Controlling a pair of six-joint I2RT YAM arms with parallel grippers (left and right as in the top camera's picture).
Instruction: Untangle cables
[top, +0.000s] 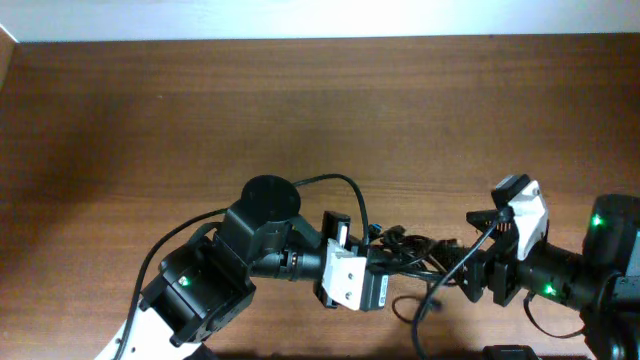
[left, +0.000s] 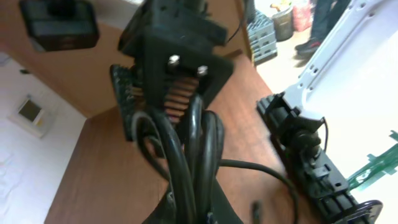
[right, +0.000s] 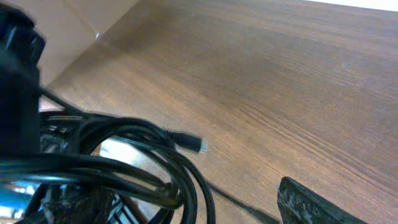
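Overhead, lower centre of frame: my left gripper (top: 392, 255) is clamped on the cables (top: 420, 250), and the right gripper (top: 478, 255) gapes wide just beside them. I'd pick one cable near its plug (right: 194, 144) (visible only from the right wrist) and draw gently.

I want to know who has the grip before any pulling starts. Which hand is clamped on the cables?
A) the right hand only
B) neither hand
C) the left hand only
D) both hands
C: in the left wrist view the cables run straight out from between the closed fingers of the left hand, while the right hand stands open beside the bundle, gripping nothing.
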